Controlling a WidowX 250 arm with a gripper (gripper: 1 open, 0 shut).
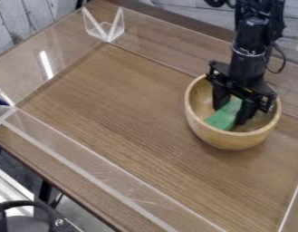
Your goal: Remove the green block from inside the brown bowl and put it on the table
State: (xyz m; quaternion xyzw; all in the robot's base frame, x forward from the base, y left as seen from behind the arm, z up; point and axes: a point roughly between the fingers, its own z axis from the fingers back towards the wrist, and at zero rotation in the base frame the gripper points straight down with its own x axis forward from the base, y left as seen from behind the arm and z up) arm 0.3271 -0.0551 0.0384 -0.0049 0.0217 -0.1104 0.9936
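One green block (224, 117) lies inside the brown bowl (206, 130), its long axis running from the bowl's near left up toward the far right. The gripper (241, 100) points straight down with its jaws clamped on the block, so the grasp step looks done. Next comes a straight lift clear of the rim, then a move over the bare worktop (115, 118).

Gripper (239, 101) pointing straight down inside the bowl (208, 130), fingers clamped on the green block (225, 116). Sitting at the table's (127, 127) right side.

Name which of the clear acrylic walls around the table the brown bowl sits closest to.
The right-hand wall: the brown bowl sits just beside it, far from the left and near walls.
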